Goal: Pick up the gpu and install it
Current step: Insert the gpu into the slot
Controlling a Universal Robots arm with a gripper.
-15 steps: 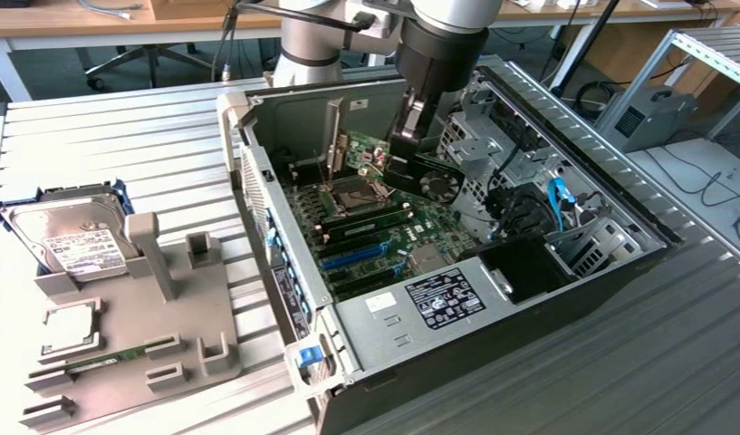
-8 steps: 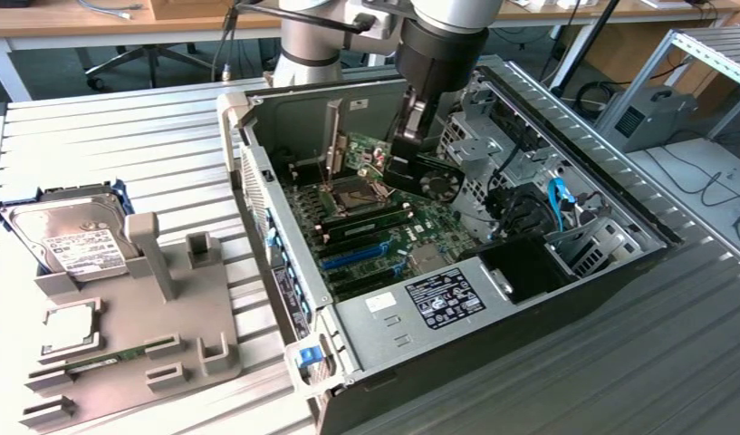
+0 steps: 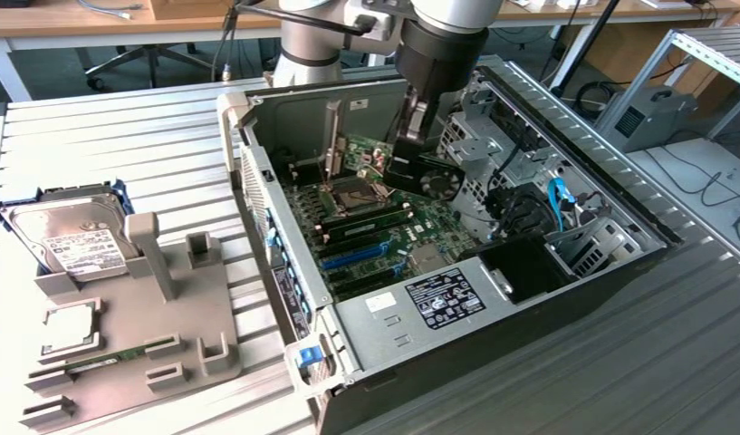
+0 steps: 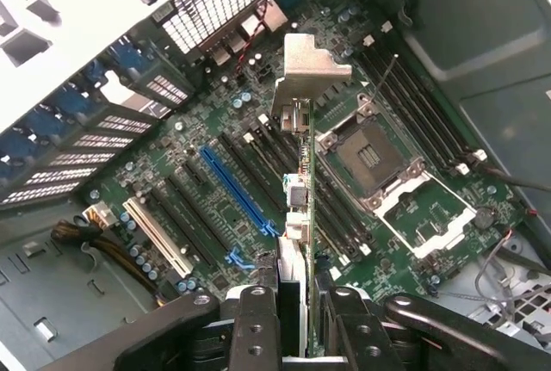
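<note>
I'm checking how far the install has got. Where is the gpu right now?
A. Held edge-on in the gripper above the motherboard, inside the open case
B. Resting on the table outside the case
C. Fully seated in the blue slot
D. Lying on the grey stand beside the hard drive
A: in the wrist view the gpu sits clamped between the fingers of the gripper, its silver bracket hanging over the motherboard, clear of the blue slot.

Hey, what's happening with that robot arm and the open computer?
The arm's gripper is clamped on the gpu, holding it edge-on over the motherboard inside the open computer case. The card hangs above the slots and is not seated. On the gray tray outside the case sit a hard drive and a memory stick.
</note>
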